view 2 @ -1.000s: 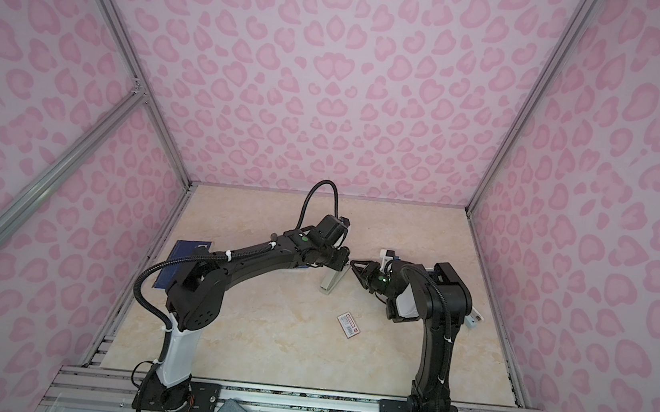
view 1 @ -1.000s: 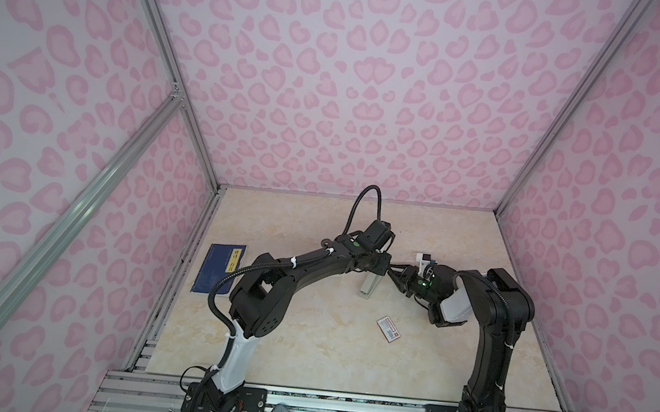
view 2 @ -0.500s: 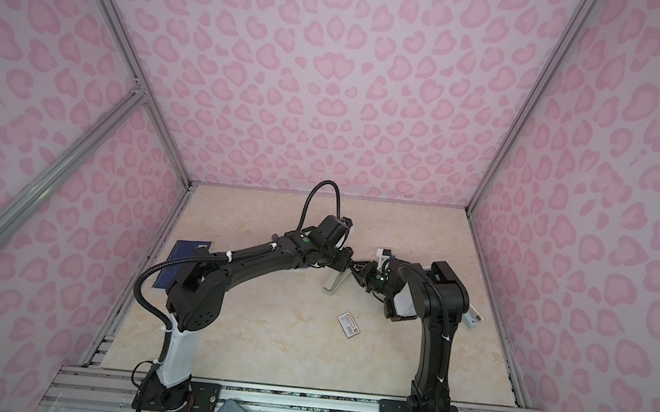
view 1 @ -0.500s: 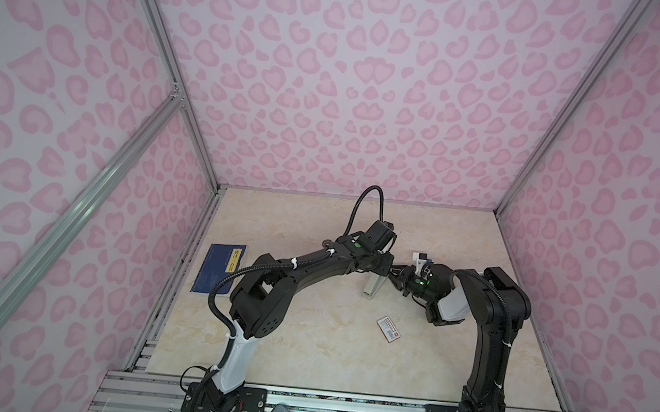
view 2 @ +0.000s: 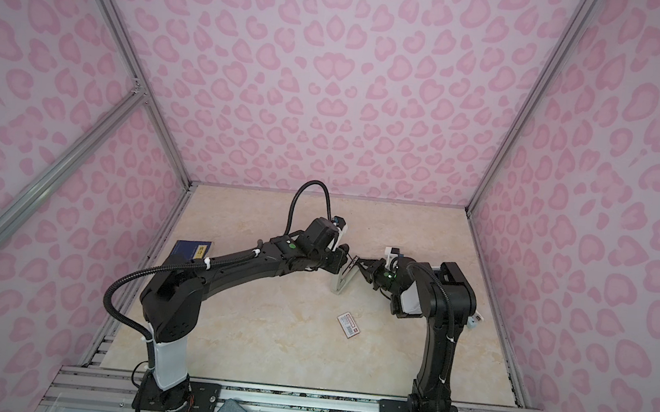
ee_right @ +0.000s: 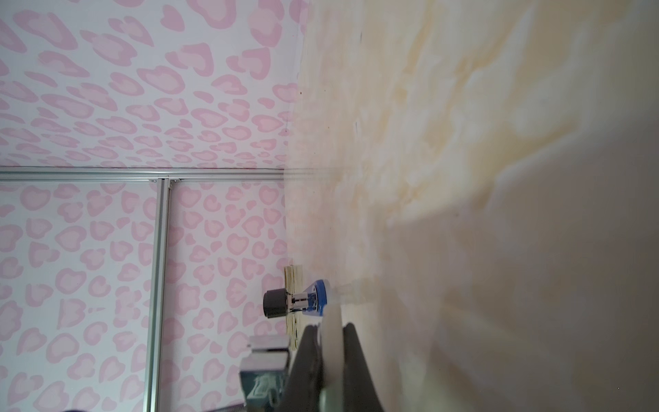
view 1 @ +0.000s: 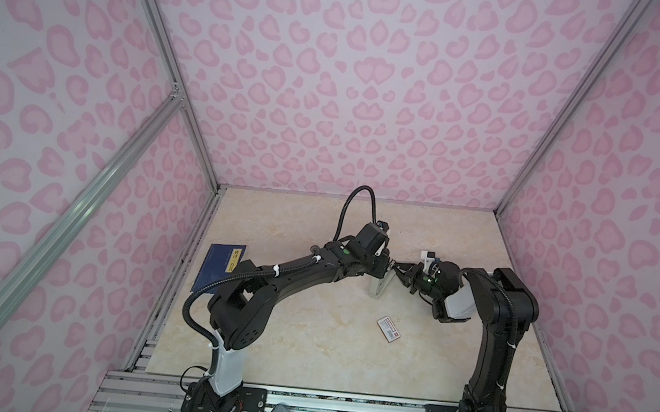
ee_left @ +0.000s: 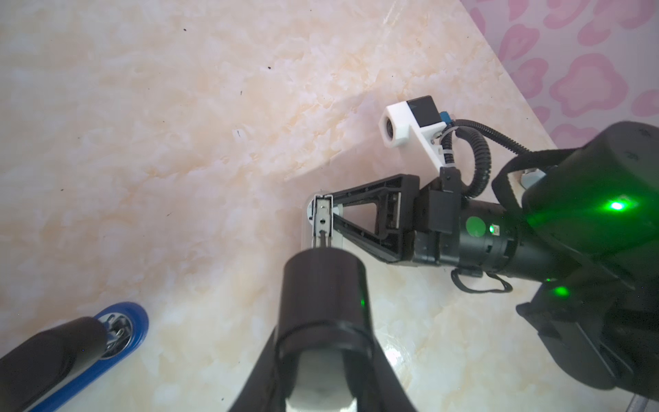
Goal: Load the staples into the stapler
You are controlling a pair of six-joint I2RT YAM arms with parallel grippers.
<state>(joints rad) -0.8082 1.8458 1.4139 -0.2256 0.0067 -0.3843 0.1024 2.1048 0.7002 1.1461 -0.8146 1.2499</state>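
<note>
1. Standing opened on the cream marble-pattern table (view 1: 306, 338), the stapler (view 1: 378, 285) is between the two grippers. In both top views its white arm (view 2: 343, 277) leans up from the table.
2. The left gripper (view 1: 387, 265) comes to the stapler from the side of the left arm. In the left wrist view one finger (ee_left: 64, 349) is at one side of the black rounded end (ee_left: 137, 321) of the stapler. The second finger (ee_left: 321, 303) is at the other side, short of the metal channel (ee_left: 322, 221). The jaws stand partly open, with the stapler between them.
3. The right gripper (view 1: 398, 269) meets the stapler from the opposite side. Its jaws are closed almost fully and pinch the thin white arm. The right wrist view shows this arm squeezed between both fingers (ee_right: 351, 360).
4. The staple box (view 1: 388, 329), small and white with a red label, lies flat on the table near the stapler, on the side toward the arm bases. It is apart from both grippers. The staples themselves I cannot make out, neither at the box nor in the metal channel.
5. The dark blue booklet (view 1: 219, 268) lies well apart from the stapler, beyond the left arm, at the table edge.
</note>
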